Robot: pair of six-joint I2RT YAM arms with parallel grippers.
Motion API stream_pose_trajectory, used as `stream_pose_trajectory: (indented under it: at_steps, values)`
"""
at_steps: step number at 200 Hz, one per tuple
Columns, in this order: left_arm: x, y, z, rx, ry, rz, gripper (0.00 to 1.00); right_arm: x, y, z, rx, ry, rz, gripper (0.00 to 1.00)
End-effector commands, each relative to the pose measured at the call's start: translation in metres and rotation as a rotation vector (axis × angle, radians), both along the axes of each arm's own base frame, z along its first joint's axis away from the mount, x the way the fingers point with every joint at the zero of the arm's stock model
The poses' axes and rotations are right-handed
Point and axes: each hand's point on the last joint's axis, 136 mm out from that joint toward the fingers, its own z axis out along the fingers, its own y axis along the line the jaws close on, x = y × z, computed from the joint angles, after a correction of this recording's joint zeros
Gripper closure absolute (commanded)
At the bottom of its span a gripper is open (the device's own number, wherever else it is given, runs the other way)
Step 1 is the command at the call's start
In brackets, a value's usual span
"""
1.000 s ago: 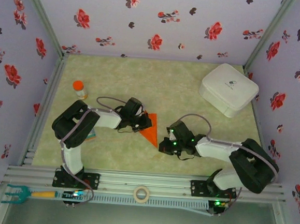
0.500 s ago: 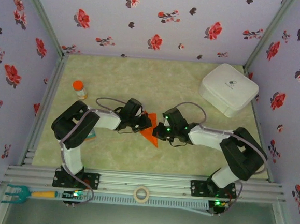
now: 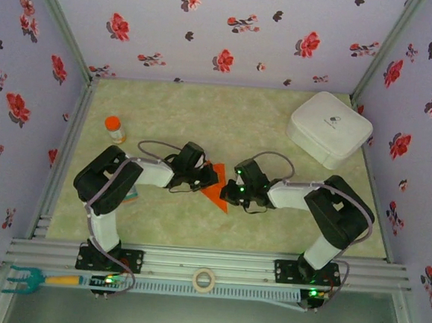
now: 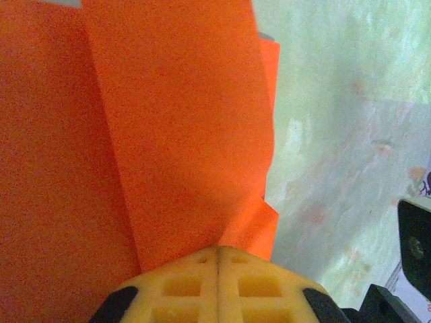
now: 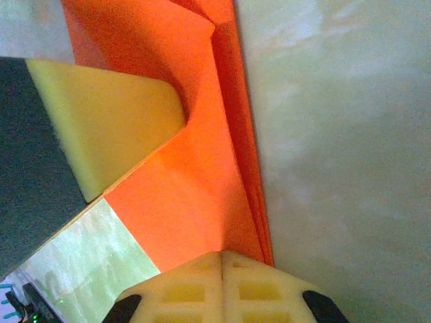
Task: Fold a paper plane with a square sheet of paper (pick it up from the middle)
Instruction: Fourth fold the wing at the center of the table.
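Observation:
The square sheet of paper (image 3: 215, 193) lies mid-table, bright orange-red and folded into a narrow pointed wedge with layered edges. From the left, my left gripper (image 3: 209, 177) is shut with its tips down on the paper. In the left wrist view the closed tips (image 4: 219, 249) meet a crease of the paper (image 4: 175, 134). My right gripper (image 3: 226, 196) comes in from the right, also shut. In the right wrist view its tips (image 5: 222, 254) rest on the paper (image 5: 195, 195) beside the stacked right edge, with a left finger (image 5: 108, 128) lying across the upper left.
A white case (image 3: 329, 128) sits at the back right. An orange-capped bottle (image 3: 114, 129) stands at the left, and a small packet (image 3: 133, 195) lies by the left arm. A tape roll (image 3: 204, 280) and a teal tool (image 3: 23, 279) rest on the front rail.
My right arm has shifted a little toward the back, with its shut gripper on the paper's right side. The left gripper and the paper have stayed in place.

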Motion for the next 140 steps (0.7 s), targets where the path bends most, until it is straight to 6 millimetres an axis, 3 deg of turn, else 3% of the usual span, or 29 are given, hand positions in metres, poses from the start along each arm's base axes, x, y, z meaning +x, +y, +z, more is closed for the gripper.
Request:
stream_pose_trajectory:
  at_steps: [1, 20, 54, 96, 140]
  values:
    - [-0.001, 0.001, 0.016, 0.018, -0.029, -0.038, 0.95, -0.036, -0.039, -0.048, -0.165, 0.130, 0.004, 1.00]
    - [-0.002, -0.006, 0.028, -0.004, -0.031, -0.064, 0.96, -0.035, -0.040, -0.046, -0.165, 0.122, 0.009, 1.00]
    - [-0.013, -0.014, 0.026, -0.024, -0.003, -0.090, 0.97, -0.031, -0.037, -0.042, -0.161, 0.111, 0.018, 1.00]
    - [-0.013, -0.006, -0.006, 0.031, 0.057, -0.070, 0.98, -0.032, -0.038, -0.043, -0.162, 0.114, 0.018, 1.00]
    - [0.008, 0.019, -0.021, 0.101, 0.058, 0.018, 0.99, -0.039, -0.045, -0.051, -0.186, 0.132, 0.026, 1.00]
